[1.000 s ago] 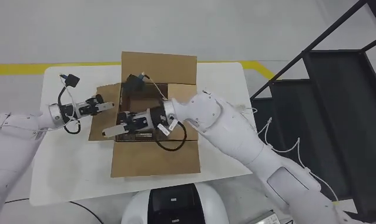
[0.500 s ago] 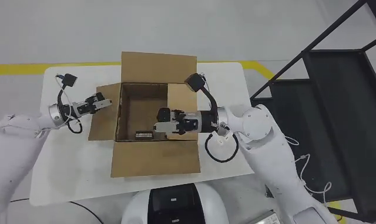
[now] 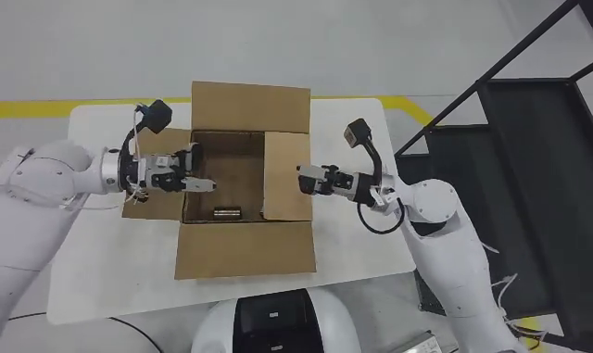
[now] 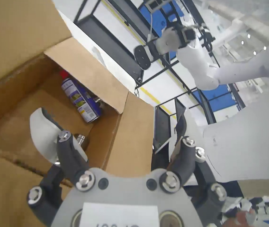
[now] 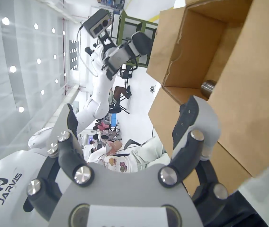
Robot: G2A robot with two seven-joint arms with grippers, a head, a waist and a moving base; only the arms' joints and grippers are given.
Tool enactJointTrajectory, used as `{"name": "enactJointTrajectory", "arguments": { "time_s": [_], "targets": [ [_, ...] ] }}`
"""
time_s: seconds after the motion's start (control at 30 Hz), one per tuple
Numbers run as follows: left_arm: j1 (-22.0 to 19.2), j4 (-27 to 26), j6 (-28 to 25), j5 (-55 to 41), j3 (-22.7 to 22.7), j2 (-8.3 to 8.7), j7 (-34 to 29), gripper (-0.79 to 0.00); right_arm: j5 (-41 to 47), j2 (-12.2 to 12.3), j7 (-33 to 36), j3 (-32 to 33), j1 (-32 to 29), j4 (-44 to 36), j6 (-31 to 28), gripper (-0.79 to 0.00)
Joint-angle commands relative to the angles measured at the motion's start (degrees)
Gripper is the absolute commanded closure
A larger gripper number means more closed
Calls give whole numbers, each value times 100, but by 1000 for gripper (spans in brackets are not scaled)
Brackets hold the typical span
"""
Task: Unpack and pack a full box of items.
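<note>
Box (image 3: 246,251): brown cardboard, centre of the top view, standing on a white table (image 3: 102,260). Three flaps open, the right-hand one folded inward over the right part of the box, mouth facing up.

Contents seen:
- A small metal cylinder (image 3: 227,211) lies on the box floor against the lower wall in the top view.
- The left wrist view adds a blue spray can (image 4: 81,100) with a red cap, lying on its side in a corner of the box near the cylinder. Cannot tell whether the two touch.

Left gripper (image 3: 196,168): at the left edge of the box mouth, above the rim, pointing into the interior. Fingers spread wide, nothing between them.

Right gripper (image 3: 301,180): over the right-hand flap, just outside the mouth, pointing towards the left gripper. Fingers likewise spread, empty. The two grippers face each other across the opening, well apart.

Surroundings: a yellow floor line (image 3: 37,107) runs behind the table's upper edge, and a black stair frame (image 3: 519,140) stands at the right of the frame.
</note>
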Motion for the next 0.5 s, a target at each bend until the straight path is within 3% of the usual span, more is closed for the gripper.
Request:
{"name": "enactJointTrajectory", "arguments": {
  "time_s": [0.0, 0.1, 0.27, 0.47],
  "targets": [
    [-147, -92, 214, 105, 332, -108, -1, -785, 84, 31, -71, 231, -217, -10, -17, -785],
    [-343, 42, 388, 60, 885, -331, 99, -785, 252, 72, -183, 555, -535, -34, -81, -785],
    [-752, 908, 599, -181, 1637, -781, 552, -785, 495, 114, -373, 901, -929, -144, -218, -785],
    [-783, 976, 610, -182, 1675, -811, 584, -785, 538, 132, -363, 902, -970, -130, -220, -785]
  ]
}}
